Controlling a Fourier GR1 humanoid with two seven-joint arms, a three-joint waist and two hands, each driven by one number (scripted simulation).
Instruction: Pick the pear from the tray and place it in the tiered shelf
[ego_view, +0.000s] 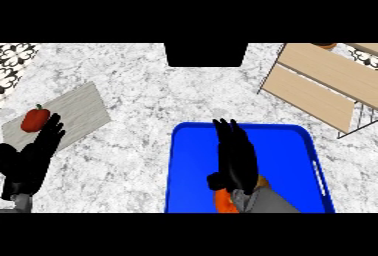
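Observation:
A blue tray (193, 165) lies on the marble counter at the lower middle. My right hand (236, 160) hovers over its middle, open, fingers straight and pointing away from me. An orange-coloured fruit (222, 201), apparently the pear, peeks out from under the wrist at the tray's near edge; most of it is hidden by the hand and forearm. The wooden tiered shelf (317, 80) stands at the upper right, apart from the tray. My left hand (29, 162) rests open at the left edge, fingers up.
A grey cutting board (77, 107) lies at the left with a red pepper (35, 119) on it, just beyond my left hand's fingertips. A black object (205, 54) sits at the counter's far edge, in the middle.

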